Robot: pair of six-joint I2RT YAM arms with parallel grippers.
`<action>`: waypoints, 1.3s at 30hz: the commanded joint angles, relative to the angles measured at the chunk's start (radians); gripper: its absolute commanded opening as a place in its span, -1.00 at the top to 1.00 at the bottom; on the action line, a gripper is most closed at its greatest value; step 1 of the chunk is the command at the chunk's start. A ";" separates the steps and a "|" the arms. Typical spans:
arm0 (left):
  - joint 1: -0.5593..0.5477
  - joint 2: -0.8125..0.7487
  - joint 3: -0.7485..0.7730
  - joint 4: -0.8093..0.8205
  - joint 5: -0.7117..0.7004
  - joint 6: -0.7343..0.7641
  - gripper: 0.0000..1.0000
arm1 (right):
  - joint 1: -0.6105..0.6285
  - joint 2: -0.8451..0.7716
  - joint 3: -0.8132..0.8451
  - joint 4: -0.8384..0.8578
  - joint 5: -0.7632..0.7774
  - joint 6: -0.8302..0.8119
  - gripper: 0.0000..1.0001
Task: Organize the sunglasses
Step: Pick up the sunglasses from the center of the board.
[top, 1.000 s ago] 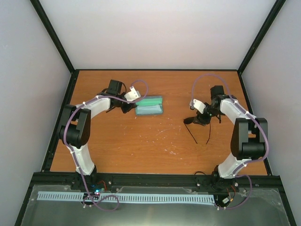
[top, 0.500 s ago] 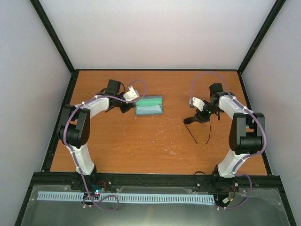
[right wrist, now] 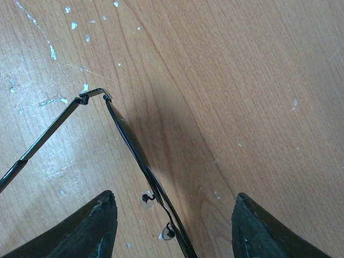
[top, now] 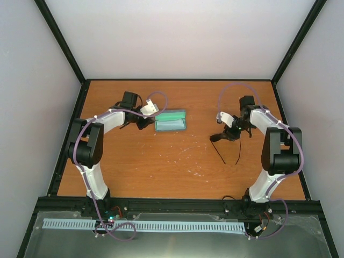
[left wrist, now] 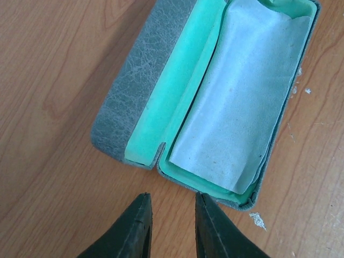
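Right wrist — right tool (right wrist: 174, 196) spread wide, straddling the sunglasses (right wrist: 130, 141)

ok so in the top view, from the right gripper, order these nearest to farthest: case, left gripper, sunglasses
From the right gripper:
1. sunglasses, directly under it on the table's right side, between its open fingers.
2. case, lying open, left of centre toward the back.
3. left gripper, just past the case's left end.
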 commanded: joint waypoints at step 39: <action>0.015 0.035 0.054 0.000 0.016 0.016 0.50 | -0.008 0.057 0.070 -0.001 0.042 0.038 0.94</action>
